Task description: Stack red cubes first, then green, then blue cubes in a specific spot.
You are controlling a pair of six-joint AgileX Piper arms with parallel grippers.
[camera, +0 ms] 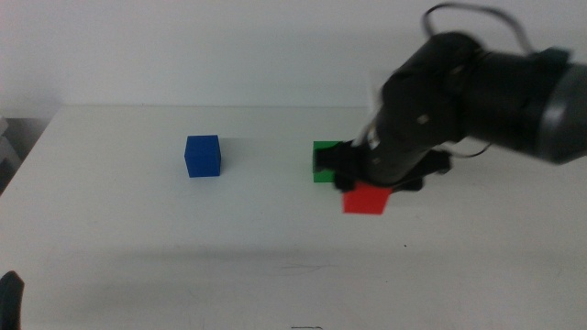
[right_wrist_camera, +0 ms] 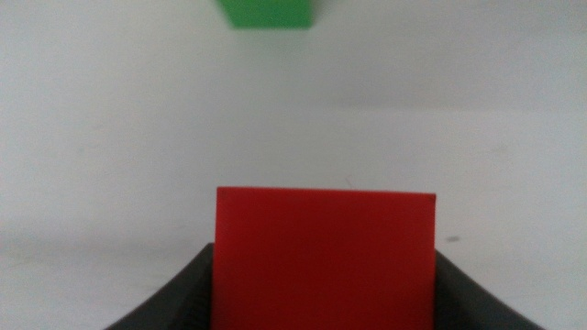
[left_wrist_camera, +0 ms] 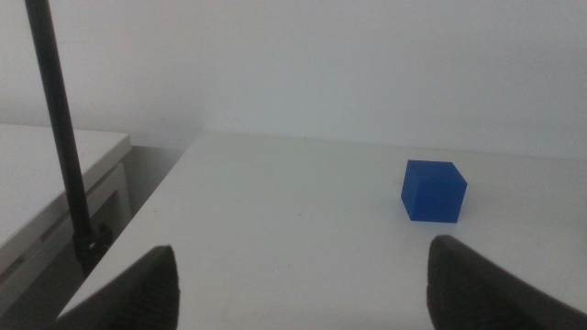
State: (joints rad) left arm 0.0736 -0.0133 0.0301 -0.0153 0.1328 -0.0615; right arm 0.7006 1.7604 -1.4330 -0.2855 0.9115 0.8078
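Note:
My right gripper [camera: 365, 186] comes in from the right and is shut on the red cube [camera: 365, 199], well above the white table. In the right wrist view the red cube [right_wrist_camera: 323, 266] fills the gap between the jaws. The green cube [camera: 322, 163] sits on the table just behind and left of the red one, partly hidden by the gripper; it also shows in the right wrist view [right_wrist_camera: 266, 13]. The blue cube [camera: 203, 156] sits alone left of centre and shows in the left wrist view [left_wrist_camera: 433, 191]. My left gripper [left_wrist_camera: 303, 293] is open and waits at the front left corner [camera: 11, 295].
The white table [camera: 183, 238] has bare surface in front of and between the cubes. Its left edge [left_wrist_camera: 138, 238] drops off near the left gripper, with a dark pole [left_wrist_camera: 60, 137] and a lower white surface beyond it.

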